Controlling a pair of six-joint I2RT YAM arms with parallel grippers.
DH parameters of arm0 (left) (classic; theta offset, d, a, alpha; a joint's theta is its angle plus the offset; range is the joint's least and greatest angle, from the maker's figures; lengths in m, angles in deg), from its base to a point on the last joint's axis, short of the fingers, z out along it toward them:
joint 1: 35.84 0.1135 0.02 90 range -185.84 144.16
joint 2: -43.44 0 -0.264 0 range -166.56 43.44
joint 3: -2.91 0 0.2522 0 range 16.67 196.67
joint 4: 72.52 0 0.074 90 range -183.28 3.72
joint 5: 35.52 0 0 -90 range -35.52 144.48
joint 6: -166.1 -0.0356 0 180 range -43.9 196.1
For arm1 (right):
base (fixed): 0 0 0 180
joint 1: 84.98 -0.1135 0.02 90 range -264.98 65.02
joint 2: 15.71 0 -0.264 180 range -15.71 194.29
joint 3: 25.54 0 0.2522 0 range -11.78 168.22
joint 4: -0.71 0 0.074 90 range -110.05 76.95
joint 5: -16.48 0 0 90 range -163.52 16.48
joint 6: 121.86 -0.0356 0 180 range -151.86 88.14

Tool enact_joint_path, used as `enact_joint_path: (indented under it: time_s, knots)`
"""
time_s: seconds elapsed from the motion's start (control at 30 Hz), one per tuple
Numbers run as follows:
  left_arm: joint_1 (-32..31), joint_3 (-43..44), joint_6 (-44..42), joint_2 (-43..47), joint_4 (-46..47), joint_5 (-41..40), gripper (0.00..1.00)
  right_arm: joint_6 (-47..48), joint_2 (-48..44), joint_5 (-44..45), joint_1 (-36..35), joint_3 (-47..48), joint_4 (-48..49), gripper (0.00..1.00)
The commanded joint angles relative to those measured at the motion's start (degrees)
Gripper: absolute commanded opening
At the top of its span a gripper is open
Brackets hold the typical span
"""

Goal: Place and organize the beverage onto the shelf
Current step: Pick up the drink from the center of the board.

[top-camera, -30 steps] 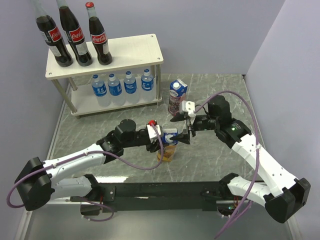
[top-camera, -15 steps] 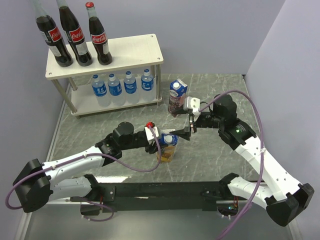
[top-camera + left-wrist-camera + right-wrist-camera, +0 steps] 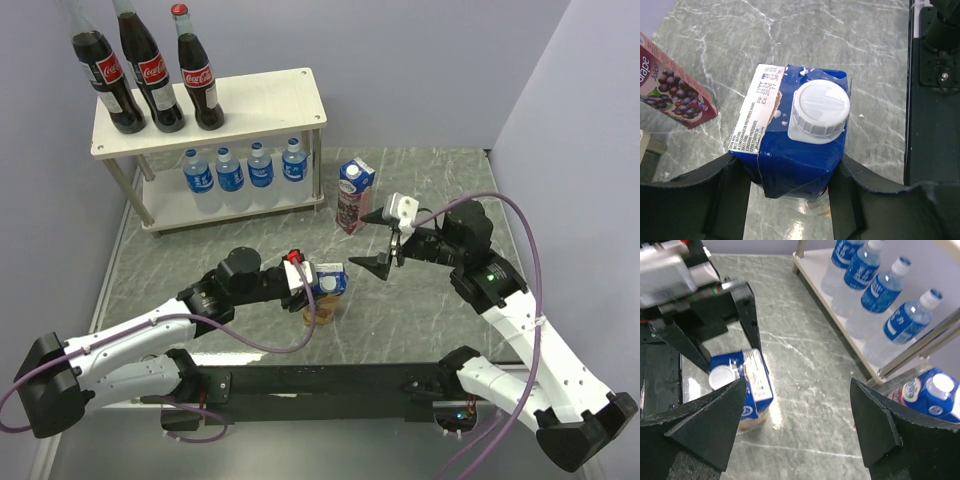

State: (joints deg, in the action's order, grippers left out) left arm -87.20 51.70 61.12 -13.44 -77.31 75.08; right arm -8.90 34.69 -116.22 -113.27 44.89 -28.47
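Left hand (image 3: 790, 187) was closed on the yellow juice carton (image 3: 322, 308), its two black fingers (image 3: 705, 195) pressed against opposite sides just under the blue top. From the left wrist view the white screw cap (image 3: 820, 112) faced the camera and a strip of small print ran along the torn fold at the upper left of the carton. In the overhead view the carton sat a little below the middle of the frame, leaning slightly. I could not tell whether its base touched the grey marbled desk (image 3: 430, 175).

At the right of centre the right hand (image 3: 380, 240) hung above the desk with its jaws spread wide and nothing between them, pointing toward the held carton but apart from it.

The purple juice carton (image 3: 352, 195) stood upright on the desk above the middle of the frame, just beside the right-hand legs of the shelf (image 3: 270, 100). That shelf filled the upper left. Three cola bottles (image 3: 150, 70) stood close together on the left part of its top board, and four water bottles (image 3: 245, 168) stood in a row on the lower board — blue labels outward, white caps up.
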Motion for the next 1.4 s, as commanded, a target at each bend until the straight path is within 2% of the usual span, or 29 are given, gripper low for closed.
enact_joint_path:
  time_s: [0.0,0.27,0.83,1.1,1.2,1.37]
  knots:
    - [0.3,6.8,-3.6,2.7,4.8,-0.7,0.00,-2.4,-1.1,0.5,1.0,-2.9,2.7,0.90]
    - [0.3,7.8,-2.9,3.2,6.5,-1.4,0.01,-3.9,-2.5,-1.9,3.2,-6.1,4.3,0.91]
    - [1.4,15.9,1.0,3.8,4.6,-6.4,0.01,-5.8,-3.2,-5.4,7.6,-8.0,5.0,0.92]
    - [2.3,20.3,0.5,3.5,2.3,-6.3,0.00,-5.2,-2.6,-6.9,7.9,-8.0,4.1,0.92]
    - [2.4,19.5,0.3,3.4,2.5,-5.8,0.01,-4.7,-2.2,-7.2,8.0,-7.9,3.6,0.92]
    - [3.3,13.1,1.1,2.8,10.1,-2.6,0.00,-4.5,-2.2,-7.7,8.1,-7.9,3.4,0.92]
